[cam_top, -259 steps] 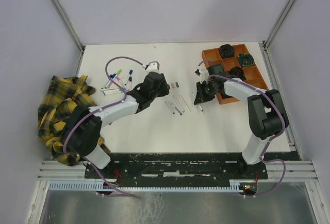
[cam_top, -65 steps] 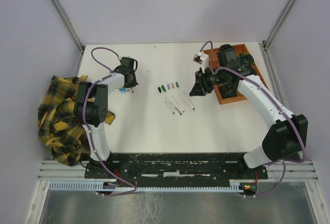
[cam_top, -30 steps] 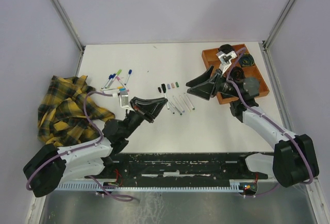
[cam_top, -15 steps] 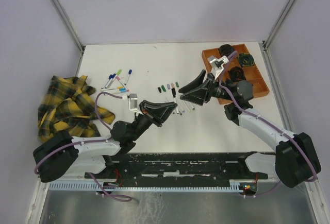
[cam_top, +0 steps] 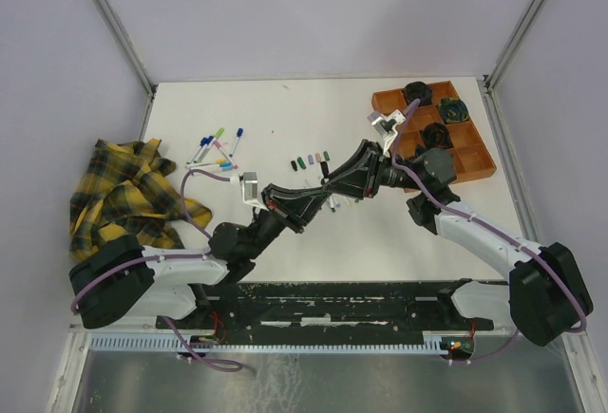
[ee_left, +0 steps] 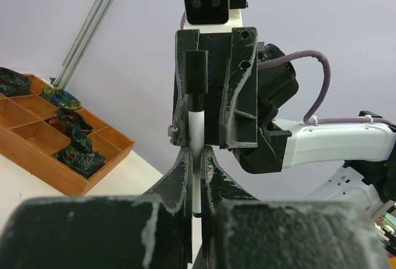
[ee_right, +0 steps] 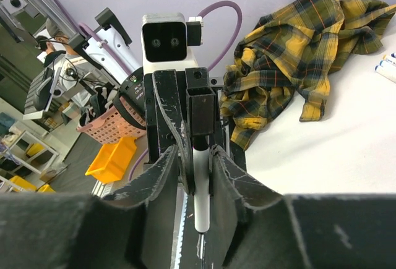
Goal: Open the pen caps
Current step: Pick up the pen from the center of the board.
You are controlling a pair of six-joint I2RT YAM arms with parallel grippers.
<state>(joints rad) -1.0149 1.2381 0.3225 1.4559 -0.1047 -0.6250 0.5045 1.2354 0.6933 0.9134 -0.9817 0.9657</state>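
Both arms have swung in since half a second ago. The left gripper [cam_top: 318,194] and right gripper [cam_top: 340,178] now meet tip to tip above the middle of the table [cam_top: 285,114]. The left is clamped on a thin white pen [ee_left: 195,134], with the left fingers [ee_left: 179,176] on one end and the right's still closing around the other, holding it up off the surface. Can't tell whether that pen's own cap is on. The loose pen caps [cam_top: 309,159] — black and green among them — lie in a short row just beyond the grippers, not touching them. A bunch of capped pens [cam_top: 217,150] sits further left near the plaid cloth [cam_top: 123,195], and the orange tray [cam_top: 475,152] is at far right.
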